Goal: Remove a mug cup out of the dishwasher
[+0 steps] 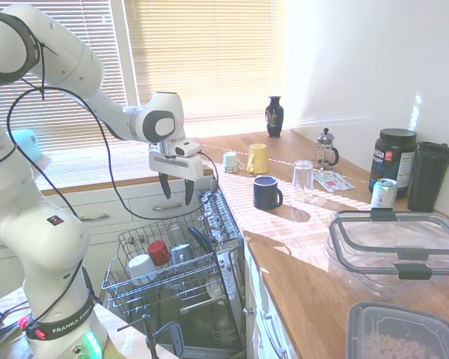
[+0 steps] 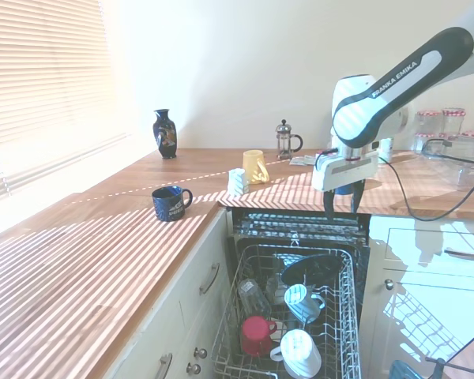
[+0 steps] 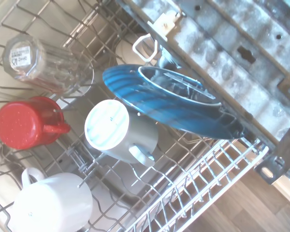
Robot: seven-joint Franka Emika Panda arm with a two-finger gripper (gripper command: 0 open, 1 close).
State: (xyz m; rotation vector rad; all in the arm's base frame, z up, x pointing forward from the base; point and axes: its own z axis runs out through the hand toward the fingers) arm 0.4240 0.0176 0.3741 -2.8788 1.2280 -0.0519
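The gripper (image 1: 176,189) hangs above the dishwasher (image 1: 172,277) rack, jaws apart and empty; the mug cup (image 2: 300,353) sits upturned at the rack's front, beside the red cup (image 2: 255,334). A good descent comes straight down over the mug; one finger each side of its wall, clear of the tines.

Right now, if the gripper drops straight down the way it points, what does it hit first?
Probably the blue bowl at the back of the dishwasher rack; the open gripper hangs above that end. Depth is unclear. The white mug sits nearer the front.
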